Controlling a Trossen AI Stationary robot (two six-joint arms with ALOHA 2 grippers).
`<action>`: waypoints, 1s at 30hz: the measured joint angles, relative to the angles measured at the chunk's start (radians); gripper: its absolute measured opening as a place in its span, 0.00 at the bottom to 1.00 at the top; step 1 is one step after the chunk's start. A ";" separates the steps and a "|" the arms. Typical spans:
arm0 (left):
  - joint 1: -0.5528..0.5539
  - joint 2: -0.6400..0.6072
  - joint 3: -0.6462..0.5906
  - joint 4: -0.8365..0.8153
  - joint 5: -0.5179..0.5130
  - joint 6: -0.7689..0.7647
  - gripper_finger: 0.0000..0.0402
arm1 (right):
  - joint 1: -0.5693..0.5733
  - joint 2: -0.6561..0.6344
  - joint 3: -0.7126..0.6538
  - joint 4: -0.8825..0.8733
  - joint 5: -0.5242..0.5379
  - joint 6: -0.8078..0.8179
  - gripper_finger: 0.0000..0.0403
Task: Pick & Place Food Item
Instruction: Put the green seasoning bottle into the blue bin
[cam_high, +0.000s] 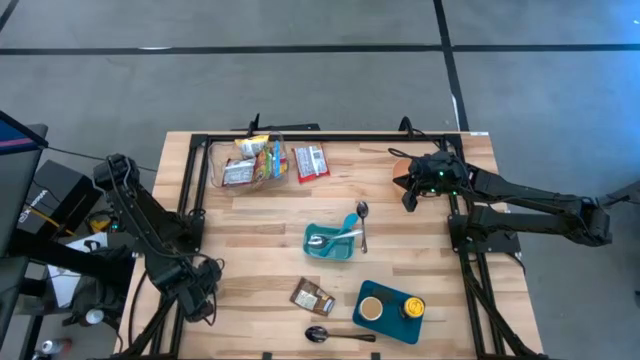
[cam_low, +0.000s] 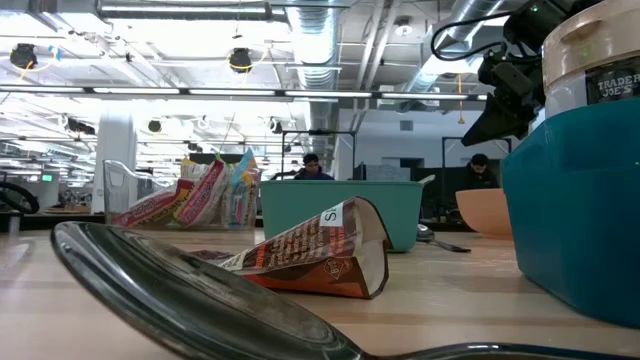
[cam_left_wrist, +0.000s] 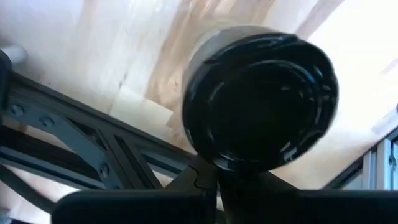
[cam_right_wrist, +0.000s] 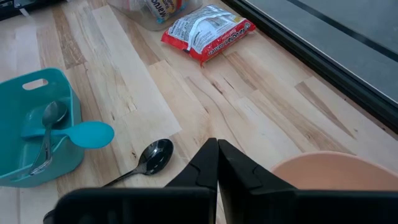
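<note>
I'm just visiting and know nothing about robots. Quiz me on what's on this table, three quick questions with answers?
1. True or false: the right gripper is shut and holds nothing.
2. What lies inside the teal bin? A) a spoon B) a snack packet C) a bowl
3. Fill in: the red-and-white packet lies on the table beside the clear ____ of snacks.

Key: 1 true. 2 A. 3 container.
</note>
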 joint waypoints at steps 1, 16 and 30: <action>0.000 0.000 0.000 0.003 0.012 0.000 0.00 | 0.000 0.000 0.000 0.000 0.000 0.000 0.00; 0.000 0.000 0.000 0.048 0.047 -0.106 0.00 | 0.000 0.000 0.000 0.000 0.000 0.000 0.00; 0.000 0.000 0.000 0.076 0.071 -0.211 0.00 | 0.000 0.000 0.000 -0.015 0.000 0.001 0.00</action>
